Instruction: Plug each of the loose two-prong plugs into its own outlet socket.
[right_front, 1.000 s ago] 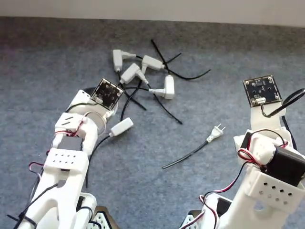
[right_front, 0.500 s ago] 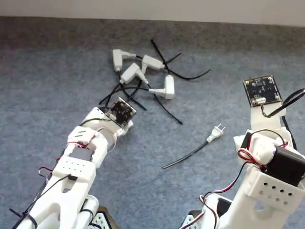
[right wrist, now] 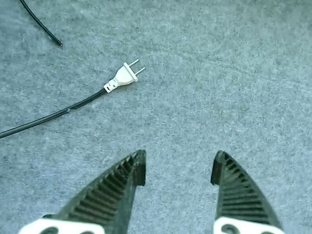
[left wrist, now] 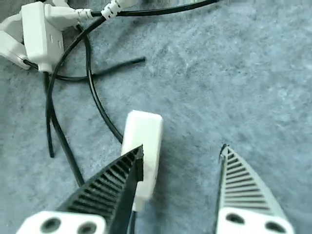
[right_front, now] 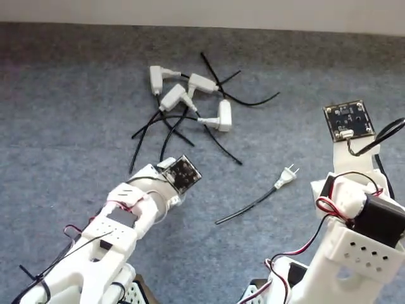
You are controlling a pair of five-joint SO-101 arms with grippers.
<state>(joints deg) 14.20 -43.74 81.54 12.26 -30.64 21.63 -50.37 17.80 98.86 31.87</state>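
A loose two-prong plug [right_front: 286,176] on a black cord lies on the grey carpet right of centre. It also appears ahead of my open right gripper [right wrist: 180,153], well apart from it [right wrist: 124,75]. My left gripper [left wrist: 181,147] is open low over the carpet. A single white outlet socket [left wrist: 141,156] lies at the inner side of one finger [left wrist: 117,180], partly between the two. The left arm [right_front: 136,215] covers that socket in the high view.
Several white outlet sockets [right_front: 190,98] with tangled black cords lie in a cluster at the back centre, one of them [left wrist: 41,34] just beyond the left gripper. The right arm [right_front: 354,221] stands at the near right. Open carpet lies between the plug and the cluster.
The left arm has swung right and toward the near edge, so its wrist now covers the single socket that lay in the open. The right arm and the plug have not moved.
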